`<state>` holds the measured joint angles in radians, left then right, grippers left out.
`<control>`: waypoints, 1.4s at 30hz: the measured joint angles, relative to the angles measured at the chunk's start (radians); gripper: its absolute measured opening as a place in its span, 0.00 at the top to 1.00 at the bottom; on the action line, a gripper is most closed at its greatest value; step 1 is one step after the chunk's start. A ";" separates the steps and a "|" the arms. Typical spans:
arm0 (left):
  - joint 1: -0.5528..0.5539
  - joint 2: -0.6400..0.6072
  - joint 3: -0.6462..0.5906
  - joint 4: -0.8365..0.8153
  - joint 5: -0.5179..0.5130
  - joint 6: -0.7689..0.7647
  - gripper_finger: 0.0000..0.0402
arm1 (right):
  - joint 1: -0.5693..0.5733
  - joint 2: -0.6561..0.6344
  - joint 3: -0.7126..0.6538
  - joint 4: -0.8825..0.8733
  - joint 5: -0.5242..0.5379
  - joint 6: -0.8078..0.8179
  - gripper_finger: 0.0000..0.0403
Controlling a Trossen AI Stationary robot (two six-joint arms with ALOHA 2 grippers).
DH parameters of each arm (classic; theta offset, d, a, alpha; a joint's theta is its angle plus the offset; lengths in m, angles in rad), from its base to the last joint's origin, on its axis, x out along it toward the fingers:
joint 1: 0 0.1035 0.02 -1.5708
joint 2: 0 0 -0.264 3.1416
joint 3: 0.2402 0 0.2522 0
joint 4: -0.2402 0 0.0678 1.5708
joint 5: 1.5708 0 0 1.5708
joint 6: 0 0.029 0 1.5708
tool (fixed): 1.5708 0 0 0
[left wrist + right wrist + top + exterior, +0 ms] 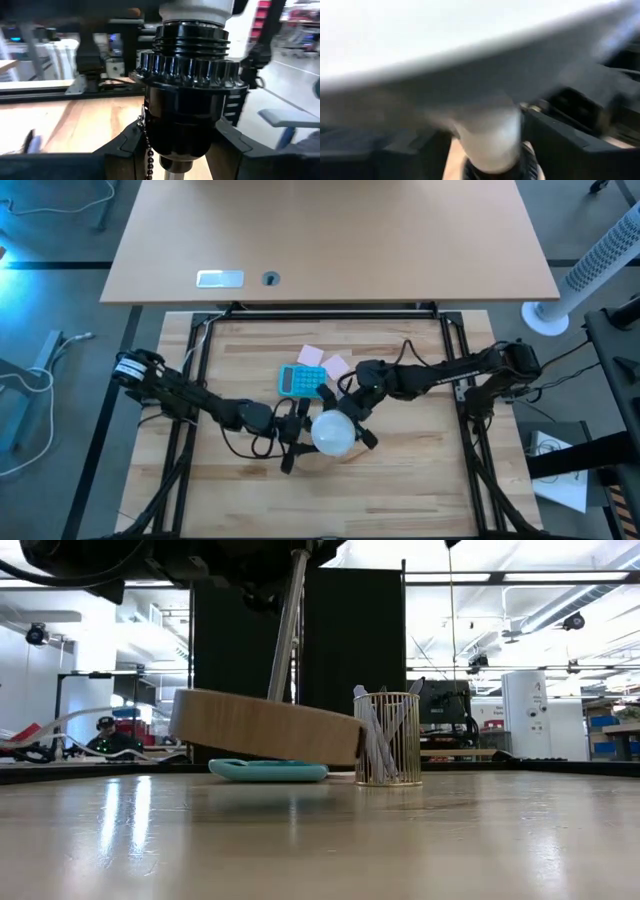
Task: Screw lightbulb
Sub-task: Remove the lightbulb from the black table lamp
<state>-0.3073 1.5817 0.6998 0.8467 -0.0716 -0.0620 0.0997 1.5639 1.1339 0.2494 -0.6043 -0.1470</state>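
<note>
The frosted white lightbulb (334, 432) sits with its neck (490, 140) in the black socket (187, 95) of a lamp with a round wooden disc base (265, 727) and a metal rod (285, 630). The disc hangs tilted, clear of the table. My left gripper (290, 428) is shut on the socket, coming from the table's left. My right gripper (350, 420) comes from the right and is opening just below the bulb's globe, which fills the right wrist view (445, 40). My left gripper pinches the socket's lower body (150, 135) between its two fingers (125, 145), one on each side, below the ribbed collar. The fingers come level from the table's left. The lamp is lifted, its disc base tilted above the table. My right gripper has the bulb's neck between its two opening fingers, which show on either side of the globe in the high view. It comes slanting from the table's right. The bulb's neck stands in the socket.
A blue calculator (302, 382) lies just beyond the grippers, also in the low view (268, 771). Pink sticky notes (322, 360) lie behind it. A wire pen holder (387, 738) stands near the calculator. A pull chain (146, 145) hangs beside the socket.
</note>
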 joint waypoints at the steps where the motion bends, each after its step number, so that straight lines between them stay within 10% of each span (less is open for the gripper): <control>1: 0.000 -0.006 -0.007 0.001 -0.019 0.000 0.65 | 0.002 -0.011 0.005 -0.030 0.043 -0.011 0.34; 10: 0.002 -0.066 -0.047 0.010 -0.328 0.056 0.66 | 0.088 -0.089 0.004 -0.053 0.674 -0.033 0.25; 21: 0.027 -0.092 -0.021 0.032 -0.735 0.206 0.66 | 0.129 -0.026 -0.009 0.157 1.176 0.087 0.29; 42: 0.087 -0.092 -0.008 -0.028 -0.821 0.254 0.66 | 0.129 0.084 -0.011 0.406 1.418 0.040 0.45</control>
<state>-0.2205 1.4899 0.6918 0.8189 -0.8928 0.1921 0.2291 1.6475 1.1229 0.6557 0.8139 -0.1066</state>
